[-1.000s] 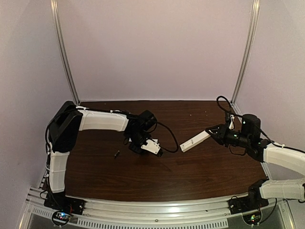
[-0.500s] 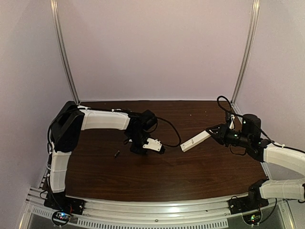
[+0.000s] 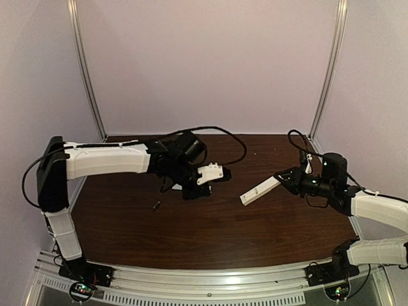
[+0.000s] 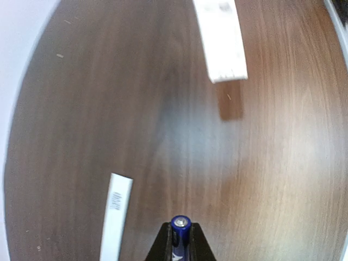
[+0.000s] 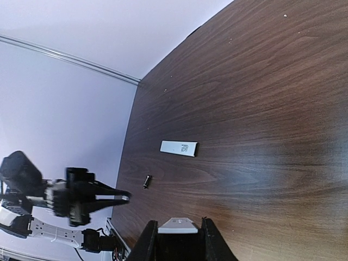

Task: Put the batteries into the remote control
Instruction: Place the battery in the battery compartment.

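Note:
My left gripper [image 3: 220, 172] is shut on a bluish-purple battery [image 4: 180, 229] and holds it above the table; the battery's metal end sticks out past the fingertips [image 4: 164, 239]. The white remote control [image 3: 259, 190] is held at one end by my shut right gripper [image 3: 284, 178], lifted and pointing left toward the left gripper. In the left wrist view the remote [image 4: 220, 38] is ahead at the top. In the right wrist view its end [image 5: 175, 225] sits between the fingers. A second dark battery [image 3: 155, 206] lies on the table, also in the right wrist view [image 5: 147, 181].
A thin flat white strip [image 4: 116, 215] lies on the dark wood table [image 3: 210, 236] below the left gripper; it also shows in the right wrist view [image 5: 179, 148]. Purple walls and metal posts [image 3: 327, 70] enclose the back and sides.
My left gripper has risen off the table and swung right and back toward the remote, with the battery in it. The right arm and remote have barely moved.

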`<state>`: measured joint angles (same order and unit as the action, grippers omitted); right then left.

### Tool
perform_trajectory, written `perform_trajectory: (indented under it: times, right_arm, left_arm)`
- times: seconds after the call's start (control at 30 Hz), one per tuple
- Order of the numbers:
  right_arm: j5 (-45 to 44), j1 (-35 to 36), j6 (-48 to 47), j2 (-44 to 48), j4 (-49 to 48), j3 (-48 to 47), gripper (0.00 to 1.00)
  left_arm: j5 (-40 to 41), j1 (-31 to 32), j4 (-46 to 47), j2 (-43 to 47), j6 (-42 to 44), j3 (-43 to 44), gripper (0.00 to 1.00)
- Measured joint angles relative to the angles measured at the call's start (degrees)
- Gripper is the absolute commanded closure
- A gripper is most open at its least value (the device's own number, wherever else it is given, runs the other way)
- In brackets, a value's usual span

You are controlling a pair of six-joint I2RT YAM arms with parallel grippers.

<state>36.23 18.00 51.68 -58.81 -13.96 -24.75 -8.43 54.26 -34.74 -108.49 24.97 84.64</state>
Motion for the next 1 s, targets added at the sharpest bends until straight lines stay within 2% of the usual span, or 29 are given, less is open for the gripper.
perform_trajectory:
  times: [0.2, 0.27, 0.4, 0.53, 0.73, 1.0]
  right_arm:
    - [0.94, 2.10, -0.26, -5.01, 3.15, -2.67, 1.00]
    - [1.25, 3.21, -0.35, -6.56, 4.61, -4.35, 1.00]
    - [1.29, 5.64, -0.57, -8.00, 7.19, -7.34, 1.00]
    - [1.36, 8.52, -0.52, -10.45, 8.59, -10.01, 1.00]
    - [1.53, 12.76, -0.20, -14.53, 9.20, -11.65, 1.00]
    - [1.53, 14.80, 1.22, -16.74, 9.09, -12.94, 1.00]
  left_arm:
    - [1.81, -0.37, 24.28, 21.81, -14.73, -15.21, 1.00]
    - [1.70, -0.35, 29.51, 24.79, -17.81, -18.32, 1.00]
    - [-0.63, 0.07, 37.00, 23.50, -21.97, -21.64, 1.00]
    - [-2.14, 3.28, 41.59, 20.33, -24.30, -26.27, 1.00]
    - [-3.85, 7.85, 46.34, 15.74, -26.21, -27.50, 1.00]
    - [-4.22, 8.85, 50.82, 12.07, -28.39, -27.56, 1.00]
